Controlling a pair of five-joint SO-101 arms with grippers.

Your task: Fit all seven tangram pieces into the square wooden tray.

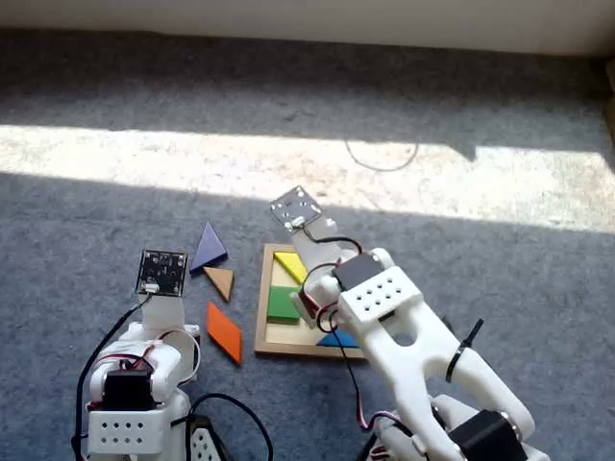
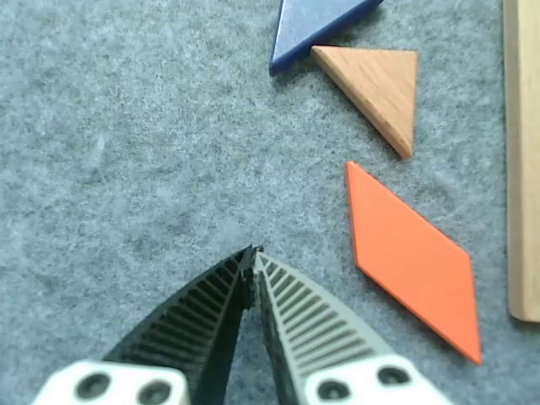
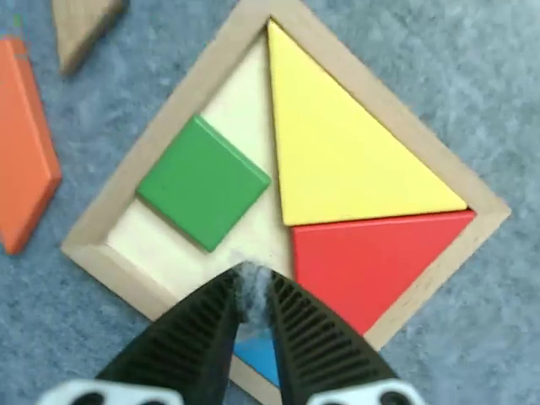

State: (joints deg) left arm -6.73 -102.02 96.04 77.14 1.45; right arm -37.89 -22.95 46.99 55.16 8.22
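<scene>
Worktop [image 1: 96,221]: grey with a felt-like nap, and a band of sun across the far side. The surface is soft and the pieces are thin, so I expect their edges to be hard to get under.

Tray [image 1: 262,317]: square, pale wood, raised rim. It lies in front of the right arm, and four pieces are inside it.
- Yellow triangle [image 3: 346,160] and red triangle [image 3: 371,261] are the two big ones. They meet along one edge and sit tight to the rim. My guess is they were placed to fix the layout for the rest.
- Green square [image 3: 202,181] lies in the other half with one corner at the yellow edge. There is bare tray floor on all but its rim side.
- Light-blue piece [image 3: 257,359] is mostly hidden under the right end effector.

Three pieces lie flat on the worktop beside the tray, on the left arm's side.
- Orange parallelogram [image 2: 413,257] is nearest the rim.
- Navy triangle [image 2: 316,25] and wood triangle [image 2: 375,84] lie corner to corner. I cannot tell whether they touch.
- The painted pieces look smooth and matt. The wood one is unpainted and shows its grain.

Right end effector [image 3: 251,283]: ribbed fingers closed on nothing. It hangs over the tray beside the red triangle.

Left end effector [image 2: 253,253]: closed and empty, with its tips over bare worktop near the orange parallelogram. One finger is black and one is grey.

Judgement: three placements remain. Closed tips suit sliding a piece more than lifting it.
</scene>
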